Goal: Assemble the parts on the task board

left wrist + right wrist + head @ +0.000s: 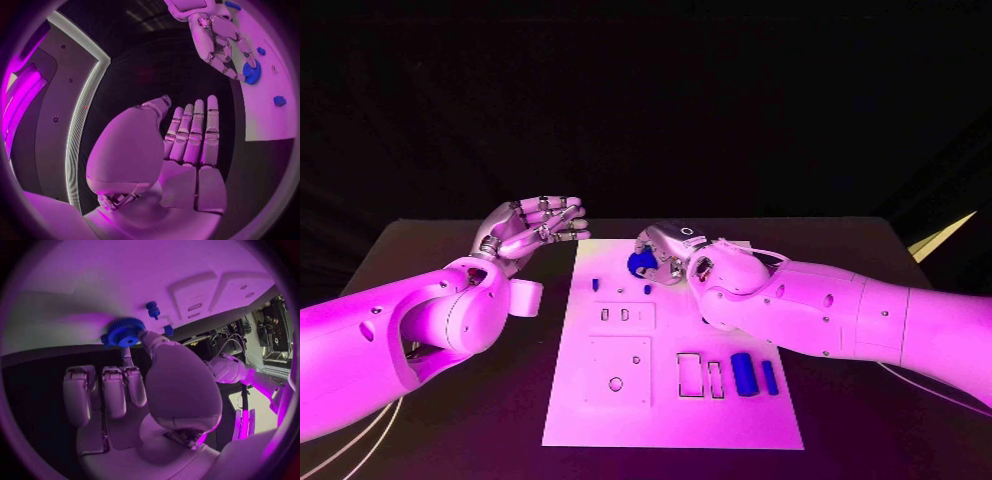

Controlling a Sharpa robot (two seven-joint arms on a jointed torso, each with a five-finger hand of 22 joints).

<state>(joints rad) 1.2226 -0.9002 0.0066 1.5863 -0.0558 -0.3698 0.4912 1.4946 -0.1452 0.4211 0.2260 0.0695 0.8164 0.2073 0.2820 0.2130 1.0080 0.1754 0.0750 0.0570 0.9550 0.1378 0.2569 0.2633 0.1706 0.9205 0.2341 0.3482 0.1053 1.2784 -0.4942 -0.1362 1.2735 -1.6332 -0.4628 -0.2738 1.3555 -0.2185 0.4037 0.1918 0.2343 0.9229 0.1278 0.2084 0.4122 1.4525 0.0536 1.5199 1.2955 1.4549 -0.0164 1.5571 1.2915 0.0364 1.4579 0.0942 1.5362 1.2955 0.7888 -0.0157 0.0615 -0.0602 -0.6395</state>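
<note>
The right hand (678,255) pinches a blue gear (642,263) by its rim, holding it at the far end of the white board (672,415) on the black counter (444,420). The step looks like seating the gear; next the right hand likely opens and lets go of it. The left hand (531,230) hovers open beside the board, holding nothing.
</note>
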